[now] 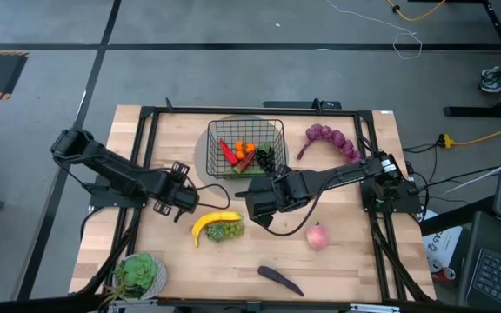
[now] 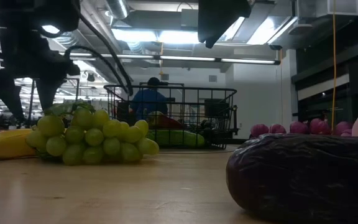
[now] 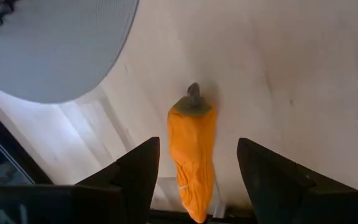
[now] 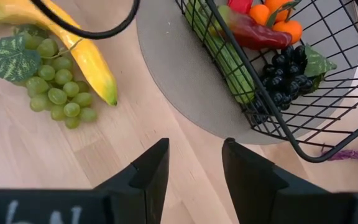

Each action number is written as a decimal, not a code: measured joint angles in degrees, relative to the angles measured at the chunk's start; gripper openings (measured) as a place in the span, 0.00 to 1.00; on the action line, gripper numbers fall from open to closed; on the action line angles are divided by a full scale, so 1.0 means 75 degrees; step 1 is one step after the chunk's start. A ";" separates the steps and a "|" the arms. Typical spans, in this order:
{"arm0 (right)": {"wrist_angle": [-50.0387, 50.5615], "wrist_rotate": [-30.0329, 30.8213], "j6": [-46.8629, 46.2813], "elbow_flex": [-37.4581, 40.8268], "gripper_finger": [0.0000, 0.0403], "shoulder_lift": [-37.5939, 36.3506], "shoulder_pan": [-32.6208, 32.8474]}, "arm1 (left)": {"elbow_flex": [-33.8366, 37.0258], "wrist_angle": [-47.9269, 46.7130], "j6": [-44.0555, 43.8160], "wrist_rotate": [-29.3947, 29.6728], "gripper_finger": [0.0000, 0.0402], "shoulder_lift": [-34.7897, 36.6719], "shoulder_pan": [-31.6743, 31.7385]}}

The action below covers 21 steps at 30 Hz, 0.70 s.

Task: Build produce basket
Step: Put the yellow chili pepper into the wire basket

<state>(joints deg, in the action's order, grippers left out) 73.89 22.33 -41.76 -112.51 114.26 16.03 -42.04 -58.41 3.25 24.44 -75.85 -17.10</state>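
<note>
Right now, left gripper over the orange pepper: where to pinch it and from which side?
Probably pinch the orange pepper across its narrow width at mid-body, coming straight down from above. It lies flat on the table, long axis running between the open left gripper fingers, stem pointing away, so both long sides are exposed.

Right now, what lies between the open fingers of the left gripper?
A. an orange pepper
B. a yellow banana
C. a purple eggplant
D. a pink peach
A: the left wrist view shows an orange pepper on the table, between the open fingers of the left gripper.
</note>
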 joint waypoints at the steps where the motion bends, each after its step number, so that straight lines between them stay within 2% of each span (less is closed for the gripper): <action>1: 0.0000 0.0002 0.0011 0.0000 0.37 0.0000 0.0000 | 0.0000 -0.0002 0.0005 -0.0010 0.53 -0.0044 0.0095; 9: 0.0000 0.0011 0.0035 0.0000 0.37 0.0000 0.0000 | 0.0064 0.0085 0.0623 -0.0328 0.53 -0.0678 0.0873; 21: 0.0006 0.0015 0.0040 0.0000 0.37 0.0003 0.0000 | 0.0332 0.0452 0.1224 -0.0739 0.53 -0.1362 0.1349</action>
<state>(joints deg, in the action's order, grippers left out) 73.93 22.44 -41.46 -112.51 114.28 16.03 -39.55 -55.02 12.43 18.90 -86.07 -6.98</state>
